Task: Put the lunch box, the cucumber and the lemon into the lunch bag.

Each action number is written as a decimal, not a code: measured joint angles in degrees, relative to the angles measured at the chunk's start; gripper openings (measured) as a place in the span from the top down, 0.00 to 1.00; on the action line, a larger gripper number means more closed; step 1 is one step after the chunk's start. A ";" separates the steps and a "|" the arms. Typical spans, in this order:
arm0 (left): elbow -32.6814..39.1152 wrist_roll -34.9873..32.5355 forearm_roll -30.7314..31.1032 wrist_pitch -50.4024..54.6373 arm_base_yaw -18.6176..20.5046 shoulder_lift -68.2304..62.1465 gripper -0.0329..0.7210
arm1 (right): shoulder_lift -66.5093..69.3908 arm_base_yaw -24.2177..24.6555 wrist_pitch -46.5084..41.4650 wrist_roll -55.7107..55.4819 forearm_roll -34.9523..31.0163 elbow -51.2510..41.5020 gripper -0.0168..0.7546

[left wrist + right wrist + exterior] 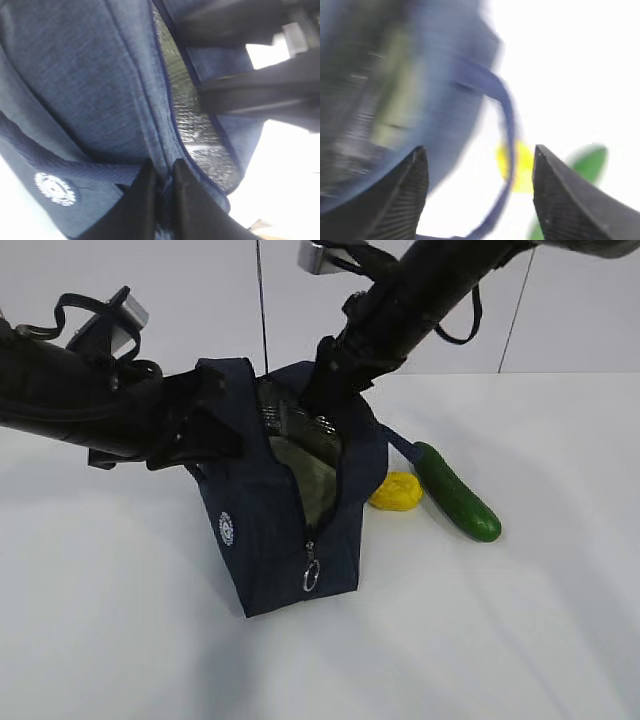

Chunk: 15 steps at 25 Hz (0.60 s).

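At the near centre of the white bench stands the lunch bag, a boxy dark navy fabric bag with its mouth open toward the top. On its near face hangs a metal ring pull at the lower end of the zipper, and a small round white logo sits to the left of it. The zipper is parted above the pull, exposing a pale green surface inside the bag, which appears to be the lid of the lunch box; the rest of the box is hidden by the fabric.

To the right of the bag, the lemon lies on the bench just beside the bag's right wall. The cucumber lies just beyond the lemon on its right, set diagonally, with its near end pointing toward the right front. A blue loop handle of the bag hangs between the bag and these two items.

The left claw is closed on the bag's fabric edge at the left side of the opening, pinching it between both fingers; silver lining shows beyond the pinched edge.

Farther back, the right arm reaches down to the bag's mouth from the upper right. The right claw stands with its jaws spread apart and nothing between them; the right wrist view is blurred.
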<state>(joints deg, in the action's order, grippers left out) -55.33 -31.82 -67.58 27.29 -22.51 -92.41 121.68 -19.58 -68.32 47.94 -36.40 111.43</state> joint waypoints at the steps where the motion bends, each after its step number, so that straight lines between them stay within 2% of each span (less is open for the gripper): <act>1: 0.00 0.00 0.57 0.00 0.26 0.00 0.93 | 0.00 0.00 -0.81 -2.68 2.93 1.71 0.35; 6: 0.00 0.00 3.34 0.12 1.99 0.00 0.93 | 0.00 0.00 -1.91 -13.73 15.43 7.50 0.35; 11: 0.00 0.00 5.03 0.25 2.57 0.00 0.93 | 0.00 0.26 -2.36 -25.90 28.21 7.91 0.35; 15: 0.00 -0.10 7.64 0.25 2.57 0.00 0.93 | 0.16 1.39 -2.36 -32.98 31.23 7.91 0.35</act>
<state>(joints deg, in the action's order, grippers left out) -55.33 -31.93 -59.94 27.54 -19.94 -92.41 121.85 -18.19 -70.68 14.95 -5.17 119.34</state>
